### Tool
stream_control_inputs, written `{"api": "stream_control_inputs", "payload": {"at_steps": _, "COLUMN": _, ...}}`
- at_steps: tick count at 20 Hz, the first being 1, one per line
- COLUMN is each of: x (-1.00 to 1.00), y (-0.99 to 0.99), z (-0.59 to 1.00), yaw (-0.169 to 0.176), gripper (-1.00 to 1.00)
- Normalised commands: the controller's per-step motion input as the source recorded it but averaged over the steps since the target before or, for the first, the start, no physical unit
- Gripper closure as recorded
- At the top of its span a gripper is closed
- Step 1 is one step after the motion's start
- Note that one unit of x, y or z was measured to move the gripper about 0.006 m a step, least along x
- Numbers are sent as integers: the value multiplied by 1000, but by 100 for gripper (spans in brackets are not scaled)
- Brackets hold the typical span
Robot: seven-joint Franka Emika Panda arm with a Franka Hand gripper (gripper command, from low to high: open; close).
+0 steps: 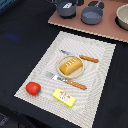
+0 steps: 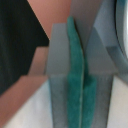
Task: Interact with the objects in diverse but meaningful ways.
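In the exterior view a golden bread loaf [image 1: 70, 65] lies on a small plate [image 1: 60, 72] in the middle of the striped placemat [image 1: 100, 85]. A red tomato [image 1: 33, 88] and a yellow butter block [image 1: 64, 97] sit near the mat's front edge. A grey-blue pot [image 1: 66, 8] holding a small white piece [image 1: 66, 5] hangs from my gripper just above the pink board [image 1: 100, 30] at the back, where a grey pan stands. The exterior view does not show my gripper. In the wrist view my gripper [image 2: 75, 75] is shut, its teal pads [image 2: 75, 45] pressed together, above pink surface.
A knife [image 1: 75, 83] and a fork [image 1: 89, 59] with orange handles lie on the mat beside the plate. A pale bowl [image 1: 123, 17] stands at the back on the exterior view's right. A curved grey rim [image 2: 120, 30] shows close beside my fingers in the wrist view.
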Motion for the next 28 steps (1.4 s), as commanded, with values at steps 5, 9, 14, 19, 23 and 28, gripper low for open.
{"api": "stream_control_inputs", "payload": {"at_steps": 5, "x": 428, "y": 370, "z": -23, "yaw": 0, "gripper": 100}}
{"api": "stream_control_inputs", "payload": {"at_steps": 9, "x": 419, "y": 319, "z": -49, "yaw": 0, "gripper": -100}}
{"api": "stream_control_inputs", "payload": {"at_steps": 14, "x": 405, "y": 346, "z": -37, "yaw": 0, "gripper": -100}}
{"api": "stream_control_inputs", "payload": {"at_steps": 19, "x": 354, "y": 350, "z": -9, "yaw": 0, "gripper": -100}}
{"api": "stream_control_inputs", "payload": {"at_steps": 23, "x": 280, "y": 374, "z": 385, "yaw": 0, "gripper": -100}}
{"api": "stream_control_inputs", "payload": {"at_steps": 28, "x": 68, "y": 351, "z": 998, "yaw": 0, "gripper": -100}}
